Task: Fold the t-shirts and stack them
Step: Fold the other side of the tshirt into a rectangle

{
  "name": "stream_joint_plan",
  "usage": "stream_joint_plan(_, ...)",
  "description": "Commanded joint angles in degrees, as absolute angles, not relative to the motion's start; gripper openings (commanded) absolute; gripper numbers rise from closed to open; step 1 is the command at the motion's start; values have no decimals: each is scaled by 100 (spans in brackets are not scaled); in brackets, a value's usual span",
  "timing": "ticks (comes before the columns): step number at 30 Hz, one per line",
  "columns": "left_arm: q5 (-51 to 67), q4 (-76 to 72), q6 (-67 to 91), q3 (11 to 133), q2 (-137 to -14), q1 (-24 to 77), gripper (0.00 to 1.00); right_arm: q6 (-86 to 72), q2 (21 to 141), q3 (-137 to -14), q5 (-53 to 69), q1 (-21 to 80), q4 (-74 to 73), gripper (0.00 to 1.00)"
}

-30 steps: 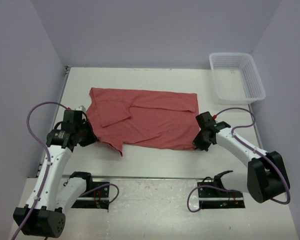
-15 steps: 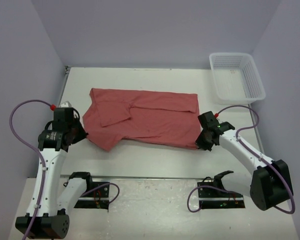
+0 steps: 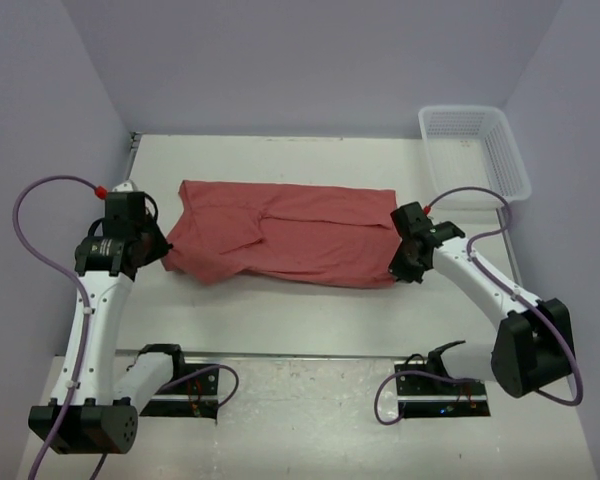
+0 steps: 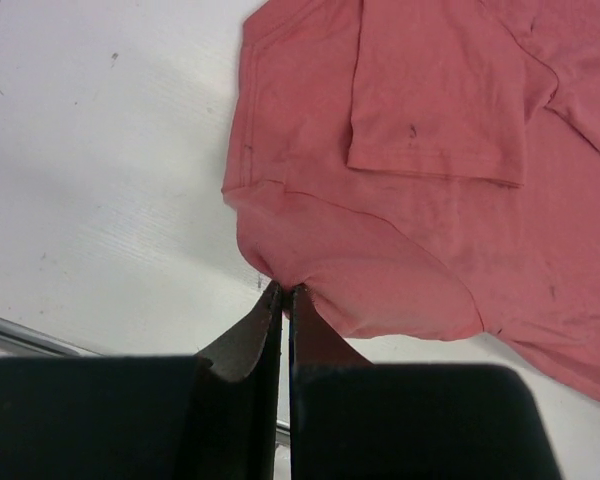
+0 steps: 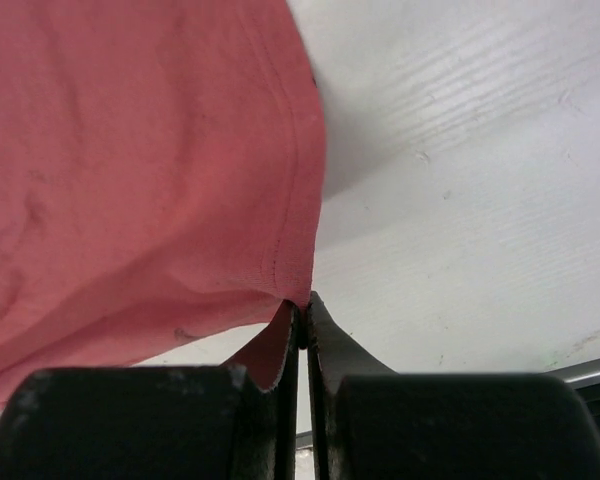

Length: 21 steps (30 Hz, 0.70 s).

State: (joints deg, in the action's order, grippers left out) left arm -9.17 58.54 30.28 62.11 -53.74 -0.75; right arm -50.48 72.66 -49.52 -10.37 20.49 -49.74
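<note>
A brick-red t-shirt [image 3: 290, 232] lies spread across the middle of the white table, its near edge lifted and rolled toward the back. My left gripper [image 3: 160, 254] is shut on the shirt's near-left corner; in the left wrist view the cloth [image 4: 420, 190] runs from the pinched fingertips [image 4: 283, 290]. At the near-right corner my right gripper [image 3: 397, 270] is shut on the hem; the right wrist view shows the hem [image 5: 130, 170] hanging from the closed tips [image 5: 302, 300]. A short sleeve [image 4: 435, 90] lies folded on the shirt's body.
A white mesh basket [image 3: 473, 152] stands at the back right corner. Purple walls close in the table on three sides. A metal rail [image 3: 300, 354] runs along the table's near edge, in front of the arm bases.
Both grippers have carried the shirt's near edge toward the back of the table. The lower flap that hung toward the front is now drawn up, so the shirt looks narrower front to back.
</note>
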Motion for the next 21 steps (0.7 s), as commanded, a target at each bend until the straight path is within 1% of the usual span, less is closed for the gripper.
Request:
stream_joint_plan(1,-1125,5344,2839,6626,-5694,-141,0,-4764,7663,-5614,-1318,2013,-5089,0)
stream_joint_plan(10,-1195,4764,2839,7013,-6617,-141,0,-4544,8682,-6714,-1433,1864,-5300,0)
stream_joint_plan(17,-1380,4430,2804,7180,-7145,-167,0,-4421,9254,-7049,-1424,1661,-5309,0)
stream_joint_plan(21,-1388,4272,2751,7277,-7513,-176,0,-4334,9351,-7180,-1424,1407,-5309,0)
